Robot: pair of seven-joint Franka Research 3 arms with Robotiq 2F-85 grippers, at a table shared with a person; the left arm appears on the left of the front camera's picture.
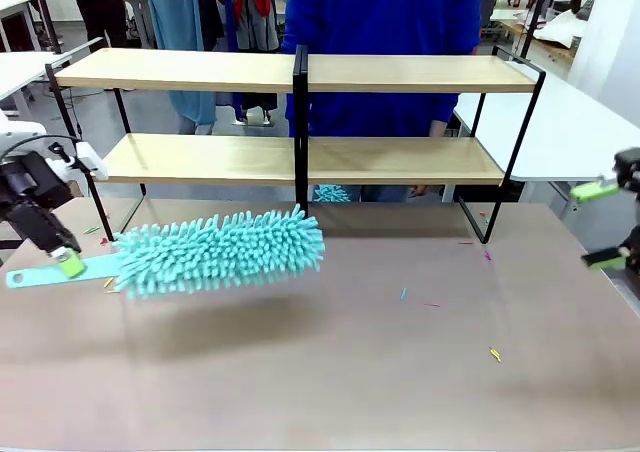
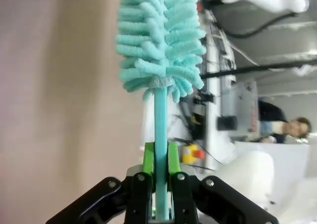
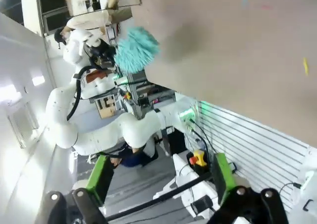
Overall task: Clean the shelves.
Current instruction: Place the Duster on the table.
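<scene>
From the front, the shelves (image 1: 300, 117) stand at twelve o'clock on the table (image 1: 380, 372), a person in blue (image 1: 385, 32) behind them. My left tool (image 1: 66, 263), at nine o'clock, is clamped on a teal duster (image 1: 215, 252) hanging above the table; coloured scraps (image 1: 494, 353) lie scattered towards three.

At my left wrist, green pads (image 2: 148, 157) squeeze the duster's handle.

At my right wrist, my right tool (image 3: 161, 177) stands spread apart, holding nothing.
</scene>
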